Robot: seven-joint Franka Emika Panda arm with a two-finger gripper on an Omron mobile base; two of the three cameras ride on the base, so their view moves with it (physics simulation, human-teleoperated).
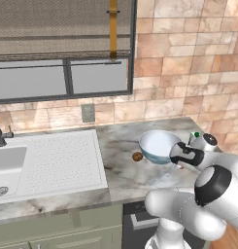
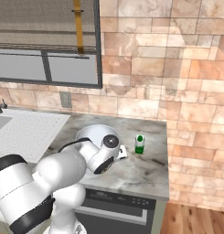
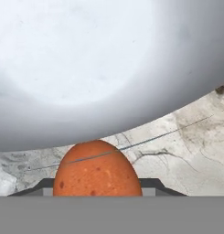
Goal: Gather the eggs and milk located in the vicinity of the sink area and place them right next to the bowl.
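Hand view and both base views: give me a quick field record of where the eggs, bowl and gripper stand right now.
gripper: shut on orange-brown egg, low over the counter beside the bowl
orange-brown egg: between the gripper's tips, close to the bowl's outer wall
dark brown egg: on the counter, by the bowl's sink side
green-capped bottle: upright, on the bowl's far side from the sink

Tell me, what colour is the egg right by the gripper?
Bright orange-brown with darker speckles; the egg shows best in the hand view.
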